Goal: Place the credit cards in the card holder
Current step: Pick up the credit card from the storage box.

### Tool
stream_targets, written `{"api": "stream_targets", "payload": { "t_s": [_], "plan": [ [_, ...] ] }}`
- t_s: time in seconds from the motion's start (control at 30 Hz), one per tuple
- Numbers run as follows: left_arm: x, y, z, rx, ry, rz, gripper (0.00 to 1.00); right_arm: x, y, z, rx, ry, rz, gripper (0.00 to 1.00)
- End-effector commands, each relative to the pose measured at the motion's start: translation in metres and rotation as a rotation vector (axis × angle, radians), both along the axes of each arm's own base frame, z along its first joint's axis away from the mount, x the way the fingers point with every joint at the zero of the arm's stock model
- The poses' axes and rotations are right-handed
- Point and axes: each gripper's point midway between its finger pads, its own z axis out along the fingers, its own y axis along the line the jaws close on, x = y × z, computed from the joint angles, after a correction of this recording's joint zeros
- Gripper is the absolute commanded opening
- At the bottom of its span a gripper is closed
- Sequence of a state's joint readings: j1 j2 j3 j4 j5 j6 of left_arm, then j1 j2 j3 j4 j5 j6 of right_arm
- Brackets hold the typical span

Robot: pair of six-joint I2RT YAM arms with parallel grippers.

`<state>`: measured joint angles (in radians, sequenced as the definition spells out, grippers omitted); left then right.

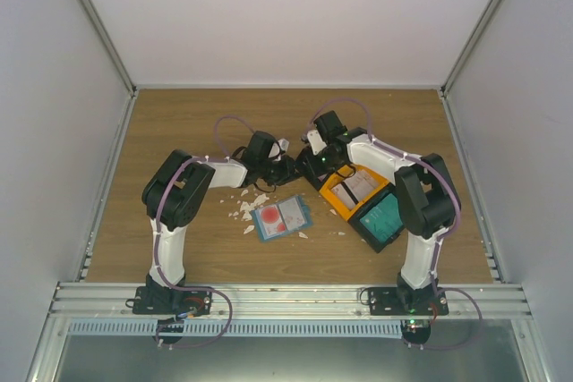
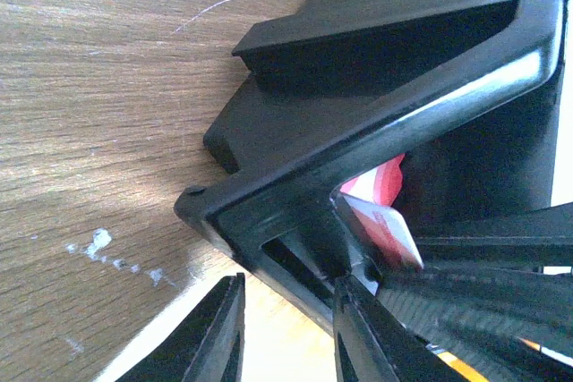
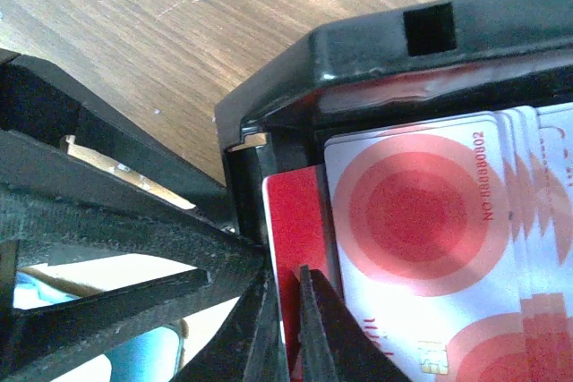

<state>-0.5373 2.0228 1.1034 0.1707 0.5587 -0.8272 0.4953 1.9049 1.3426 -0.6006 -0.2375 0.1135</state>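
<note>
A black tray (image 3: pixel 376 51) holds several red-and-white credit cards (image 3: pixel 421 221) fanned flat. One red card (image 3: pixel 300 212) stands on edge against the tray's left wall, and my right gripper (image 3: pixel 288 310) is closing on its lower edge. My left gripper (image 2: pixel 291 328) is open at the same tray's outer corner (image 2: pixel 269 194), its right finger against the rim, and a red-and-white card (image 2: pixel 380 212) shows inside. The blue-teal card holder (image 1: pixel 294 221) lies open on the table with a red-and-white card (image 1: pixel 269 217) on it, nearer than both grippers (image 1: pixel 300 167).
An orange tray (image 1: pixel 345 187) and a black tray with teal contents (image 1: pixel 380 219) lie under the right arm. Torn white scraps (image 1: pixel 243 207) are scattered left of the card holder. Grey walls enclose the wooden table (image 1: pixel 179 123) on three sides.
</note>
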Motion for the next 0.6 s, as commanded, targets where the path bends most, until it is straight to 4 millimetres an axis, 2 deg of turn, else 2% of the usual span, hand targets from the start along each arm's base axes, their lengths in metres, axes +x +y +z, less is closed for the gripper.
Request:
{"api": "stream_targets", "payload": {
  "t_s": [0.0, 0.07, 0.3, 0.43, 0.57],
  "plan": [
    [0.007, -0.008, 0.004, -0.011, -0.049, -0.011, 0.31, 0.004, 0.006, 0.02, 0.023, -0.053, 0.007, 0.06],
    [0.007, -0.008, 0.004, -0.011, -0.049, -0.01, 0.31, 0.008, 0.005, 0.03, 0.025, -0.08, -0.005, 0.01],
    [0.006, -0.009, 0.011, -0.018, -0.065, -0.023, 0.34, 0.02, -0.003, 0.076, 0.025, -0.206, -0.056, 0.0],
    [0.003, -0.005, 0.026, -0.023, -0.107, -0.015, 0.37, 0.023, -0.008, 0.11, 0.047, -0.287, -0.084, 0.01],
    [-0.004, 0.002, 0.053, -0.035, -0.173, -0.011, 0.43, 0.017, -0.003, 0.14, 0.145, -0.342, -0.094, 0.01]
  ]
}}
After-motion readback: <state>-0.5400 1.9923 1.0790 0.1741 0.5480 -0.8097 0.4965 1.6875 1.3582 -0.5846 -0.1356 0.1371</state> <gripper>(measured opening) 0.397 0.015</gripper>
